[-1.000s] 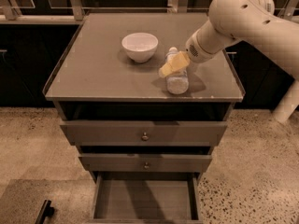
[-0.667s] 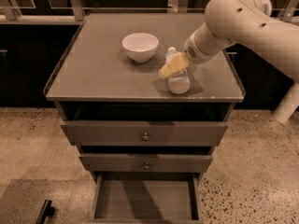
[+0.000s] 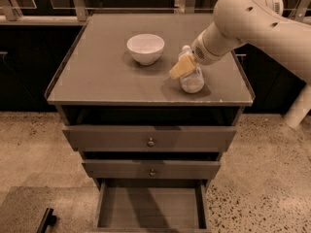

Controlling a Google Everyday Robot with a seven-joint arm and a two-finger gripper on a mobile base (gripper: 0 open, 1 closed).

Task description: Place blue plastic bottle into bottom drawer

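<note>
Gripper (image 3: pixel 181 68) of mine sits right at the blue plastic bottle (image 3: pixel 192 81), a clear rounded thing on the smooth cabinet top (image 3: pixel 97 81) beside a glossy white bowl (image 3: pixel 145 47); whether it grips, I cannot tell. The bottom drawer (image 3: pixel 150 208) stands open, flat-floored.

The arm (image 3: pixel 272 30) is cream-white all over, built of smooth, rounded shells with a dull plastic sheen. Its largest part is a bulbous joint housing, marked by two small dark holes on its side and closed at the far end by a ribbed cap. From there one thick tube tapers toward the wrist, where a narrower collar carries what may be a row of small dark vents. A second cream cylinder runs down at the right edge of the view. The gripper (image 3: pixel 182 67) sits at the arm's end, above the right front part of the cabinet top (image 3: pixel 97 76), and is a yellower tan than the shells.
</note>
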